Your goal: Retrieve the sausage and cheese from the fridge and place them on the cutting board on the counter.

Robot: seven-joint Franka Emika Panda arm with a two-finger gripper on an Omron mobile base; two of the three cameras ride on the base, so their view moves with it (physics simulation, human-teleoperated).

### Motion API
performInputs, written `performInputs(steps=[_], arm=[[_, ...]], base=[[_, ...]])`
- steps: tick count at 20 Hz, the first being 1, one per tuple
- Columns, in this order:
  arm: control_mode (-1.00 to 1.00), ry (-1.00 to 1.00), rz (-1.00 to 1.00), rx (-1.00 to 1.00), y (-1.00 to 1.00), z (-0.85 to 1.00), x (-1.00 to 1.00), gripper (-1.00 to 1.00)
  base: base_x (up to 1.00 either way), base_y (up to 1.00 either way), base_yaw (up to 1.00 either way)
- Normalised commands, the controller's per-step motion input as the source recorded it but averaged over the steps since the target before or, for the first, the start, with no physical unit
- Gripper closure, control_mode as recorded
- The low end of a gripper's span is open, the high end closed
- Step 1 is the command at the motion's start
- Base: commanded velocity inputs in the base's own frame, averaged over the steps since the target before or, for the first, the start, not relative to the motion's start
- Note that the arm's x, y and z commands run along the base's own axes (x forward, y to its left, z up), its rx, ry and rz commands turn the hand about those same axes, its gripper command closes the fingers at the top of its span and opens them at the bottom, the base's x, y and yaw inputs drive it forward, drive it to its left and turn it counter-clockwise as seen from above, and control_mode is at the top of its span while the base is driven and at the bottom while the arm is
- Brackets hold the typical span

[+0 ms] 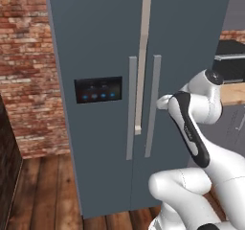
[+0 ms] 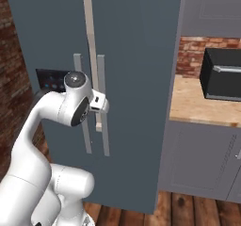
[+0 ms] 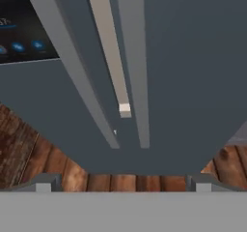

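The tall slate blue-grey fridge (image 1: 100,42) (image 2: 136,41) (image 3: 193,57) stands right in front of me, with both doors closed and a pale strip showing in the seam between them. Its two long grey handles (image 1: 153,104) (image 2: 101,102) (image 3: 132,57) run side by side, and the dark blue-lit panel (image 1: 98,90) (image 3: 19,33) is on the left door. My gripper (image 1: 161,102) (image 2: 104,105) (image 3: 121,183) is open and empty, a short way in front of the right door's handle. The sausage and cheese are hidden. The cutting board is out of view. The wooden counter (image 1: 234,94) (image 2: 197,102) lies to the fridge's right.
A black microwave (image 1: 232,61) (image 2: 221,74) sits on the counter, over grey cabinet doors (image 2: 202,159). A brick wall (image 1: 26,71) stands left of the fridge, and a dark side wall is at the far left. The floor is wooden planks (image 1: 48,190).
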Motion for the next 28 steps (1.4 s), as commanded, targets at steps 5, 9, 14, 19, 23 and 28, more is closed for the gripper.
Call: performInputs(steps=[5, 9, 14, 19, 23, 28], arm=[[-1.00, -0.02, -0.06, 0.00, 0.00, 0.06, 0.28, -1.00], [-1.00, 0.00, -0.02, 0.00, 0.00, 0.00, 0.19, -1.00], [-1.00, 0.00, 0.00, 0.00, 0.00, -0.05, 0.17, -1.00], [-1.00, 0.00, 0.00, 0.00, 0.00, -0.06, 0.41, -1.00], [-1.00, 0.00, 0.00, 0.00, 0.06, -0.11, 0.62, -1.00], [-1.00, 0.00, 0.00, 0.00, 0.01, -0.01, 0.49, -1.00]], base=[[0.00, 0.00, 0.00], [0.00, 0.00, 0.00], [0.00, 0.00, 0.00], [0.00, 0.00, 0.00], [0.00, 0.00, 0.00], [0.00, 0.00, 0.00]])
